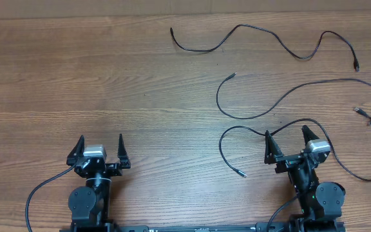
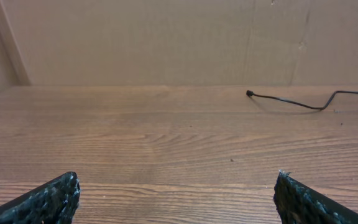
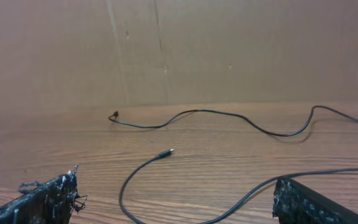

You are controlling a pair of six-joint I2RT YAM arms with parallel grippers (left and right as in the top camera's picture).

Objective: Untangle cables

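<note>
- Both the left claw (image 1: 101, 136) and the right claw (image 1: 286, 131) stood wide and empty.
- The cables (image 1: 239, 26) lay apart on the surface (image 1: 108, 77) beyond the right claw, the nearest curving past its tips.
- A careless move could snag that one and drag it over the others.

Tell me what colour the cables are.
Black. The cables show best in the overhead view, dark against the brown table.

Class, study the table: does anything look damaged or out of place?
Yes. On the right gripper, one pad looks frayed, bits sticking out. The cables lie spread out, no knot visible.
</note>
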